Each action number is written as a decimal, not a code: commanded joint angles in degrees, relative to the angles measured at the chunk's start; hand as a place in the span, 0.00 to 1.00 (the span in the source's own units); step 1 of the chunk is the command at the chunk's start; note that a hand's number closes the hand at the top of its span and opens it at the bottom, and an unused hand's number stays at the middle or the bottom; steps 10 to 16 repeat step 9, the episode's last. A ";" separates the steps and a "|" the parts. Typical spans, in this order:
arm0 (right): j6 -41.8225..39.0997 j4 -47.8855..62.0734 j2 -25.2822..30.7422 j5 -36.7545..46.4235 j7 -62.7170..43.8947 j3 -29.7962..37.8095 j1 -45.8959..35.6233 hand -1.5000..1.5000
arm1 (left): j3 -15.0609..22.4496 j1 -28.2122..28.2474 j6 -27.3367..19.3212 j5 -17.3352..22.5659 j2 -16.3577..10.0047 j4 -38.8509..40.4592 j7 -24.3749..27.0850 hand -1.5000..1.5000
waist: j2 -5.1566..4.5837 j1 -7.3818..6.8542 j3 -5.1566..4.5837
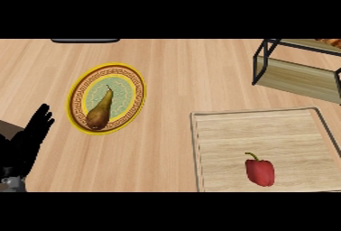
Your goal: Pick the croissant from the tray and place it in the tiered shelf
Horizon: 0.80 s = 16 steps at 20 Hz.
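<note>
The wooden tray [195, 149] lies at the lower right and holds only a red bell pepper [260, 171]. No croissant shows on the tray. The tiered shelf [293, 76], black frame with wooden boards, stands at the upper right. A small orange-brown patch [331, 42] shows on its top tier at the view's edge; I cannot tell what it is. My left hand [30, 140] rests at the lower left edge, fingers straight and pointing up, holding nothing. My right hand is out of view.
A yellow-rimmed patterned plate [130, 81] left of centre carries a brown pear [100, 113]. A dark flat object [85, 40] sits at the counter's far edge, upper left. Bare wooden counter [200, 72] lies between plate, tray and shelf.
</note>
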<state>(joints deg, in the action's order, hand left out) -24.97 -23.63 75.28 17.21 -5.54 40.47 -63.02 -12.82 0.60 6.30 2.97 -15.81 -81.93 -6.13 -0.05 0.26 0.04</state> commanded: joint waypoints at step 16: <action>-17.90 12.71 22.89 -2.59 9.62 7.24 14.96 0.00 | -0.63 0.02 -0.42 -0.08 -0.04 -0.06 -0.86 0.50 | 0.14 1.80 0.39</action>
